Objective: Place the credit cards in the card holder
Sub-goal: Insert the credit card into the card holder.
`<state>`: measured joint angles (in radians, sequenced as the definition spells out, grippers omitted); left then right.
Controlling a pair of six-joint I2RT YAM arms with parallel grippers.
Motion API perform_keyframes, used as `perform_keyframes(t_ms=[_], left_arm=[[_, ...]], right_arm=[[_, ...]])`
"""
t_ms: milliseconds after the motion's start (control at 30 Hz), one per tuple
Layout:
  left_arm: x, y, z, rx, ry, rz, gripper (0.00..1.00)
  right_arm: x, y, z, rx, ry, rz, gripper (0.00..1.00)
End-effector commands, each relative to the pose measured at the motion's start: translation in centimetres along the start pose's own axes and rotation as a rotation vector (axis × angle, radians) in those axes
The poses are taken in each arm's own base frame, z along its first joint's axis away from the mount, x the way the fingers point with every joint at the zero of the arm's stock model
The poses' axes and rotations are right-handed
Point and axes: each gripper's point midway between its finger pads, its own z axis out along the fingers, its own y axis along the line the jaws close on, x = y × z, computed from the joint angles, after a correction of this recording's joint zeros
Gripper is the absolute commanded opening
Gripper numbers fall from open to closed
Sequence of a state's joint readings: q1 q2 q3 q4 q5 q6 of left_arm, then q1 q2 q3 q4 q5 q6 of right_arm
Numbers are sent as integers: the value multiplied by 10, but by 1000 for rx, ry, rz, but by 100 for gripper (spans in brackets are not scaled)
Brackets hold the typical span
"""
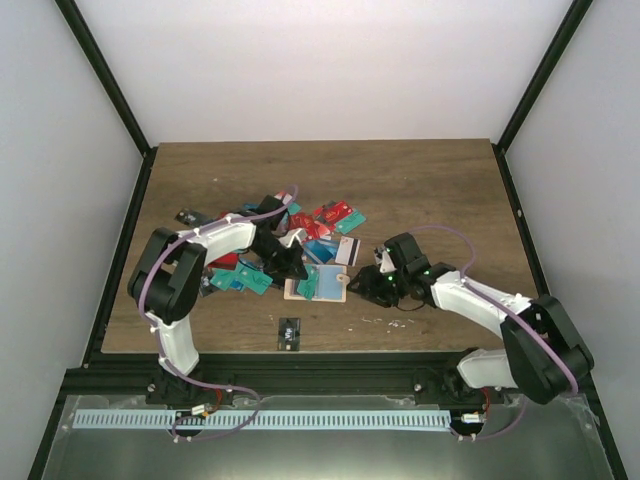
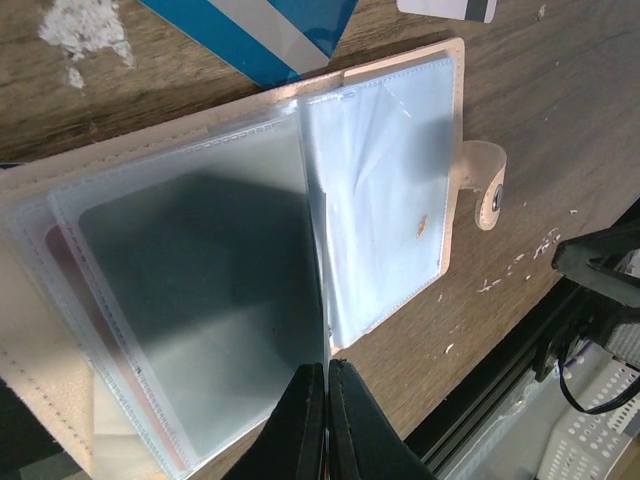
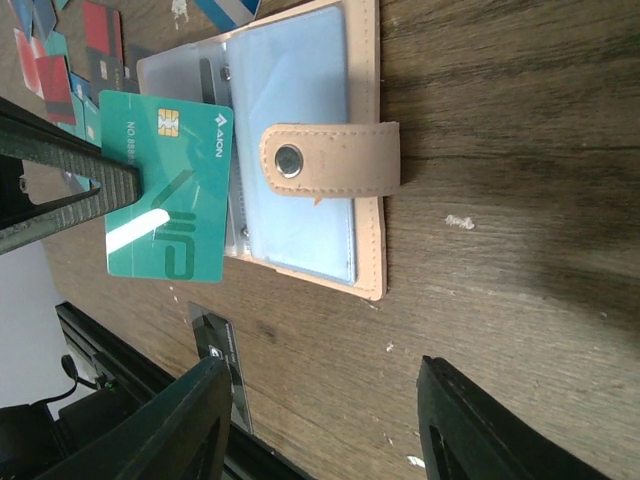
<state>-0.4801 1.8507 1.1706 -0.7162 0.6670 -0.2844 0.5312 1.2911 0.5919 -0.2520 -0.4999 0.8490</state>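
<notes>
Closest to the lens, my left pincer point(image 2: 325, 375) is clamped tight, fingers pressed together with no gap. From the right wrist view it has the teal card point(image 3: 170, 190) by the middle of one long edge, poised over the open card holder point(image 3: 370, 240). In its own view frosted sleeves point(image 2: 380, 200) crowd the tips, so whether a sleeve leaf is pinched along with the card I cannot tell. My right pincer point(image 3: 322, 368) hangs half open with nothing in it, at 3 o'clock of the holder in the top view, beside the snap tab point(image 3: 335, 157).

Handling, as I judge it: that card is light, stiff, slick plastic. An edge pinch suits it, but it will pivot if it catches on a sleeve mouth. Those sleeves are soft, floppy film and will buckle rather than guide. The holder is light too and will likely skate on the wood surface point(image 3: 520, 200) unless pinned. The leather border or the tab looks the place for my right pincer to press.

Now room. Other credit cards point(image 1: 330, 215) are heaped from 9 round to 12 o'clock of the holder, overlapping, so no sliding that way. One dark card point(image 1: 289, 333) lies alone at 6 o'clock, near the surface's front edge. From 3 o'clock outward it is bare wood, my best lane.
</notes>
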Motion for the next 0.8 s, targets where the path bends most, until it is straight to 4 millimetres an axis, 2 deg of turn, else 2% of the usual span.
perform_keyframes(t_ms=[0,500,767], left_arm=[[-7,-4,3,35,3,23,4],[-15,-1,13,41,20,9,4],[-21,-6,16,74,16,4,4]], right_arm=[[-17,10,1,-18,-38,-23,53],[-26,7,24,-3,8,-28,49],[-26,2,34,3,31,-32,48]])
